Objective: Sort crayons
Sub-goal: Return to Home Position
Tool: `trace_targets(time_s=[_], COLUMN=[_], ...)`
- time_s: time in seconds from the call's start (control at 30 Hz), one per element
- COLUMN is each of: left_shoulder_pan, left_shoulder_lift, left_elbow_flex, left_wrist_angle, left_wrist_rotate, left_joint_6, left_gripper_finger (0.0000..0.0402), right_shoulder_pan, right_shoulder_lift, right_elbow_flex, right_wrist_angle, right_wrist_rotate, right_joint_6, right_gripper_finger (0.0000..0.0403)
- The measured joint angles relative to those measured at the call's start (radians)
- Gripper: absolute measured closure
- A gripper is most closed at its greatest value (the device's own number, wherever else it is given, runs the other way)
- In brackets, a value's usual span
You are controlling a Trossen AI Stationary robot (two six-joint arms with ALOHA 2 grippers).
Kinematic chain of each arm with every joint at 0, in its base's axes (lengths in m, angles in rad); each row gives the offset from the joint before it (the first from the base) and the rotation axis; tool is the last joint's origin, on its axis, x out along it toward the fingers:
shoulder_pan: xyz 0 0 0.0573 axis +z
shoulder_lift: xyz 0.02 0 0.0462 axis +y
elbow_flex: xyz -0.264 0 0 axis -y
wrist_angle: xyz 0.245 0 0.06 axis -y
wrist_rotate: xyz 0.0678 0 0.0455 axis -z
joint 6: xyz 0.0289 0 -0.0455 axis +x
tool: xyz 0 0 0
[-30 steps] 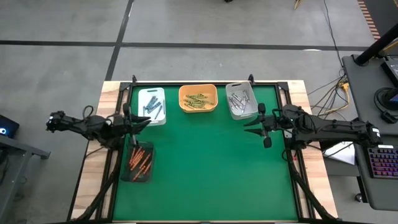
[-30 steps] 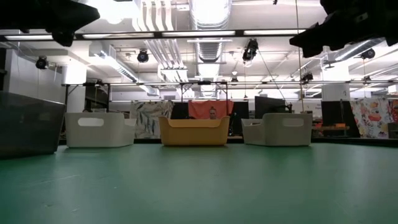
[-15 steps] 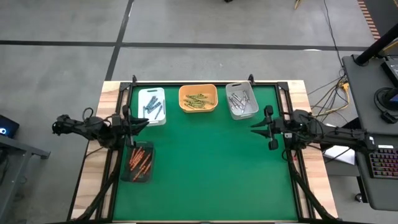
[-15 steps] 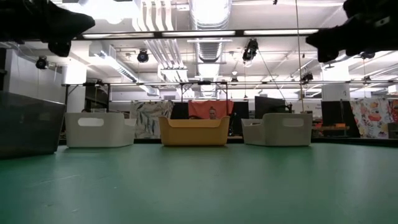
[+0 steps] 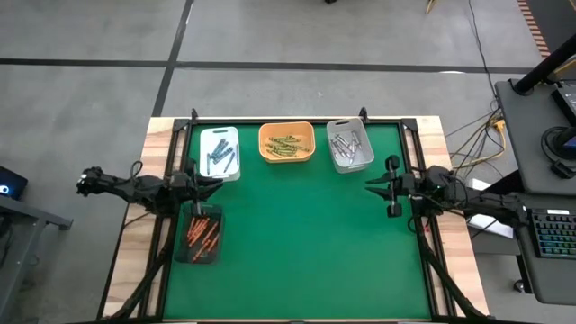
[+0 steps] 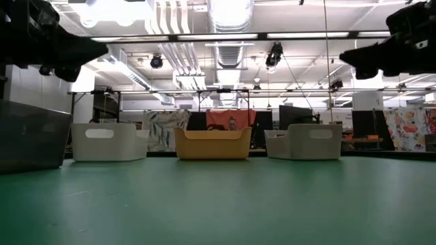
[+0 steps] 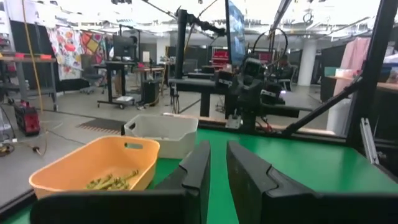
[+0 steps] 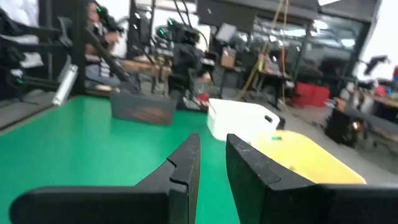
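Observation:
The crayons lie sorted in four trays. Dark blue-grey ones (image 5: pixel 219 156) fill the white tray (image 5: pixel 220 135), yellow-olive ones (image 5: pixel 285 145) the orange tray (image 5: pixel 266 135), grey-white ones (image 5: pixel 347 146) the pale grey tray (image 5: pixel 357 165), and red-orange ones (image 5: pixel 202 231) the dark tray (image 5: pixel 194 256) at the left edge. My left gripper (image 5: pixel 216 183) hangs level above the mat between the white and dark trays. My right gripper (image 5: pixel 369 186) hangs level near the right edge, below the grey tray. Each stands open by a narrow gap (image 7: pixel 217 165) (image 8: pixel 212 165) with nothing between its fingers.
The green mat (image 5: pixel 297 243) is bordered by a black frame and wooden edge (image 5: pixel 135 252). Three trays stand in a row along the far edge. Beyond the right edge are a desk with a keyboard (image 5: pixel 551 236) and cables. A person (image 6: pixel 233 124) shows in the room behind.
Both grippers have sunk toward the mat while staying roughly level. My right gripper has also drawn back toward the table's right edge. The trays and crayons have stayed where they were.

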Motion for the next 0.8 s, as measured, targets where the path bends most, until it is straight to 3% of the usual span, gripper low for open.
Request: trace_targets(time_s=[0.27, 0.8], left_shoulder_pan=[0.000, 0.000], left_shoulder_lift=[0.014, 0.085], left_elbow_flex=[-0.027, -0.018], left_wrist_angle=[-0.018, -0.026], left_wrist_rotate=[-0.074, -0.081], left_joint_6=[-0.116, -0.120], left_gripper_finger=[0.0366, 0.0366], right_shoulder_pan=[0.000, 0.001], right_shoulder_lift=[0.006, 0.048], right_elbow_flex=[0.000, 0.000], right_wrist_angle=[-0.009, -0.030], right_wrist_rotate=[0.069, 0.085], right_joint_6=[-0.025, -0.026], right_gripper_finger=[0.0335, 0.0335])
